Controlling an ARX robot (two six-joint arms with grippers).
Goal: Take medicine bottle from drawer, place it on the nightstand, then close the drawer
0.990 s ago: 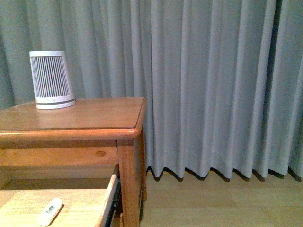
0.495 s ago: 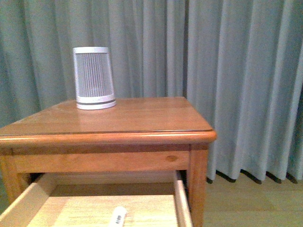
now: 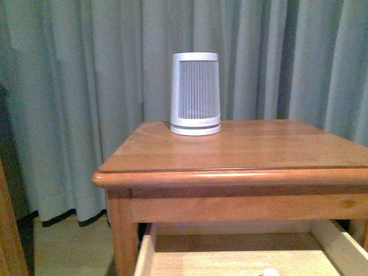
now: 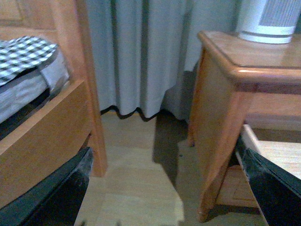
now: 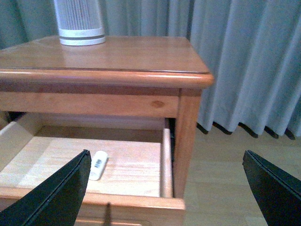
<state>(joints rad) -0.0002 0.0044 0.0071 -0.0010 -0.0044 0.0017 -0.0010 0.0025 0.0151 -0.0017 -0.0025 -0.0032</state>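
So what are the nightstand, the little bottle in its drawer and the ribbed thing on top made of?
Nightstand: looks like solid wood, orange-brown with a glossy varnish; grain, a knot and reflections show. Drawer inside: paler, matte bare wood. Medicine bottle: probably smooth white plastic with a printed label. Ribbed device: likely white plastic, finely slatted, matte.

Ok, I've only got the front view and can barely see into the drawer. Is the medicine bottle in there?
Observer: Yes. The right wrist view shows the medicine bottle lying on its side inside the drawer.
Operator: Is the right hand holding anything?
Observer: No, the right hand is open and empty, facing the drawer.
Operator: And the left?
Observer: The left hand is open too, aimed at the floor between the nightstand and a bed frame.
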